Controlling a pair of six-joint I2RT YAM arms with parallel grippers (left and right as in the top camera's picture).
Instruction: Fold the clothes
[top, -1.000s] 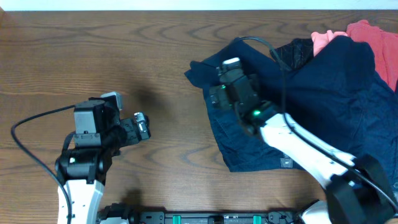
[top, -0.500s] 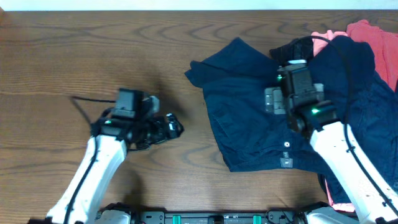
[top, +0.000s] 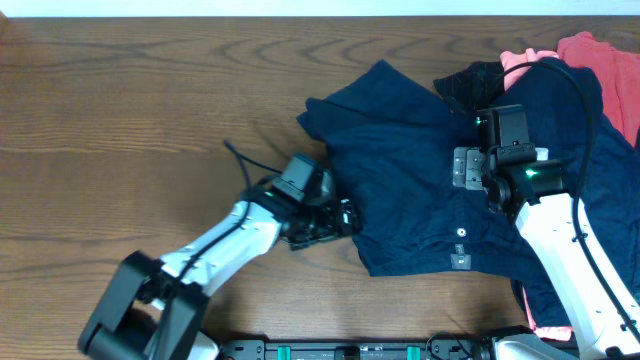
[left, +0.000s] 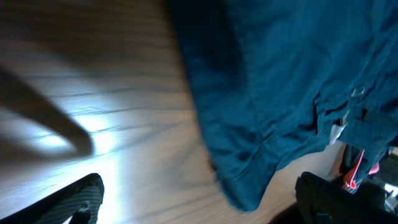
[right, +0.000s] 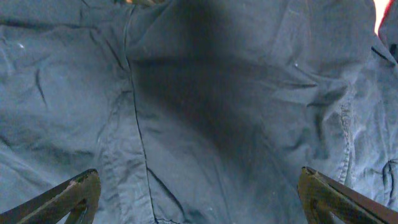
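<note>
A dark navy garment (top: 410, 180) lies spread and crumpled on the wooden table, right of centre. It fills the right wrist view (right: 199, 106) and the upper right of the left wrist view (left: 273, 81). My left gripper (top: 345, 217) is open at the garment's left edge, low over the table. My right gripper (top: 470, 168) is open above the garment's middle, holding nothing. A coral pink garment (top: 520, 62), a red one (top: 610, 65) and a black one (top: 470, 82) lie in a heap at the back right, partly under the navy cloth.
The wooden table (top: 150, 110) stretches bare to the left. A dark rail (top: 350, 350) runs along the front edge. The right arm's cable (top: 590, 110) arches over the heap of clothes.
My left arm has swung right across the table to the navy garment's left edge. My right gripper has moved right, from the garment's left part to above its middle.
</note>
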